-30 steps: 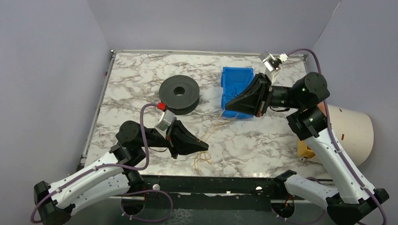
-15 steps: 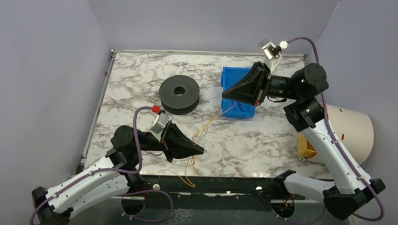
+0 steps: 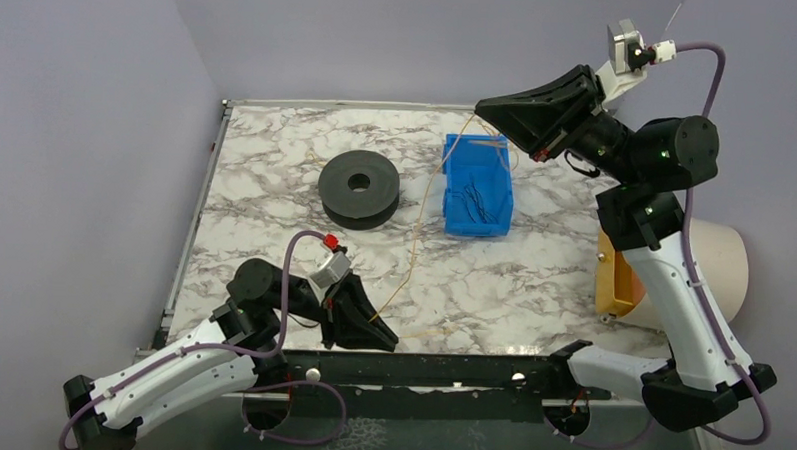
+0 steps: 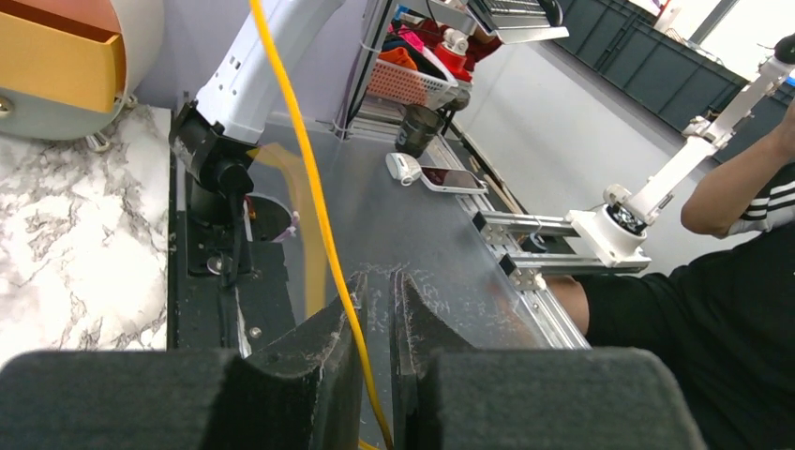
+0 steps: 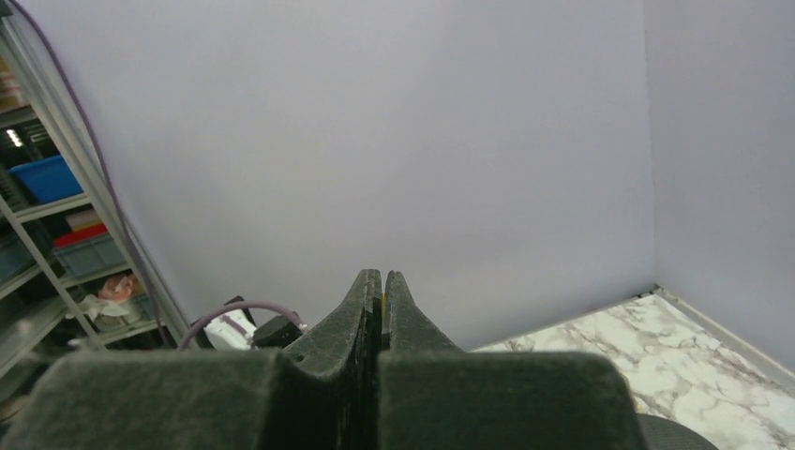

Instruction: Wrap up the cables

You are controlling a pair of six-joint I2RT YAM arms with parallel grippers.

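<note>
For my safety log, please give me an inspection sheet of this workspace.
Surface: marble table, no spill seen.
Job's things: black spool lying flat; blue bin holding dark wires.
Clutter: nothing seen.
Grippers: left gripper low at the near edge, jaws slightly apart around the yellow cable; right gripper raised, shut on it.
Cables: yellow cable strung between both grippers.
Surroundings: purple walls; cream drum at right; person beyond the bench.

Left arm: folded low, left gripper (image 3: 390, 340) pointing right, below its elbow.
Left grip: fingers (image 4: 328, 356) a narrow gap apart, yellow cable (image 4: 319, 216) running between them.
Right arm: raised high, right gripper (image 3: 484, 108) pointing left.
Right grip: fingers (image 5: 361, 309) pressed together on the cable.
</note>
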